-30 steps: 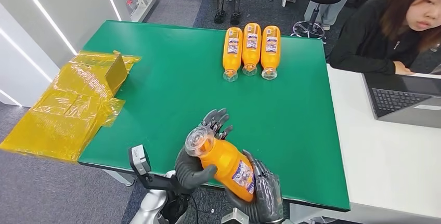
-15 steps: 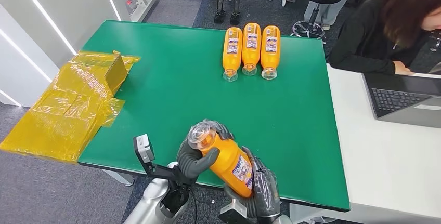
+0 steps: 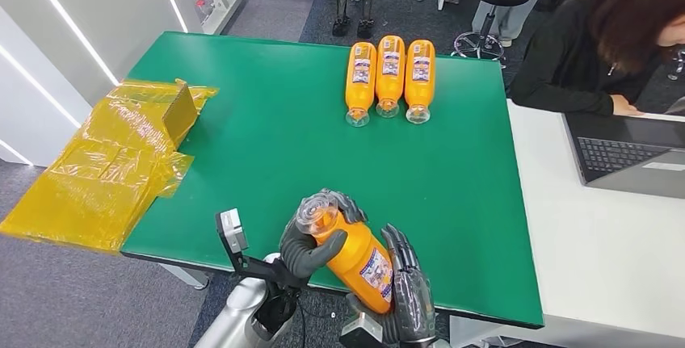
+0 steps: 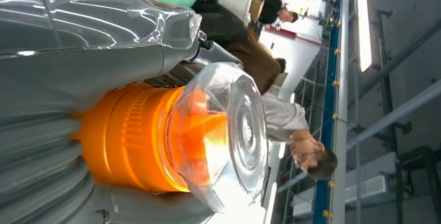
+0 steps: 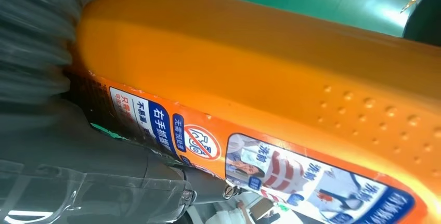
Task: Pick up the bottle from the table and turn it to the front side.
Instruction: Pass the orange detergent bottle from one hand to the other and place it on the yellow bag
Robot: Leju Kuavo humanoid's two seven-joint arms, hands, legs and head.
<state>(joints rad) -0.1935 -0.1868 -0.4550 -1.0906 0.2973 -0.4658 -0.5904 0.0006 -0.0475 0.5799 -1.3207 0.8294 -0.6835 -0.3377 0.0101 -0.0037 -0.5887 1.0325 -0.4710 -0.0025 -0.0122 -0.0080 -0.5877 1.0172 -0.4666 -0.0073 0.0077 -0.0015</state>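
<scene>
An orange bottle (image 3: 358, 256) with a clear cap (image 3: 315, 211) hangs tilted over the front edge of the green table (image 3: 266, 146), cap toward the table. My left hand (image 3: 309, 243) grips its neck just under the cap. My right hand (image 3: 409, 293) rests open against the lower body, fingers lying up along the bottle's right side. In the left wrist view the clear cap (image 4: 229, 135) and orange neck stick out of my left hand (image 4: 62, 73). The right wrist view has the bottle (image 5: 260, 68) against my right hand (image 5: 47, 130), its printed label (image 5: 291, 177) facing the fingers.
Three more orange bottles (image 3: 390, 75) lie side by side at the table's far edge, caps toward me. Crumpled yellow plastic wrap (image 3: 113, 158) hangs off the left side. A person (image 3: 598, 41) sits at a white desk (image 3: 598, 259) with a laptop (image 3: 630, 154) on the right.
My left hand's fingers, spread behind the cap a second ago, have closed around the neck. The bottle has tipped a little more upright and drifted slightly right. The person has lowered their head.
</scene>
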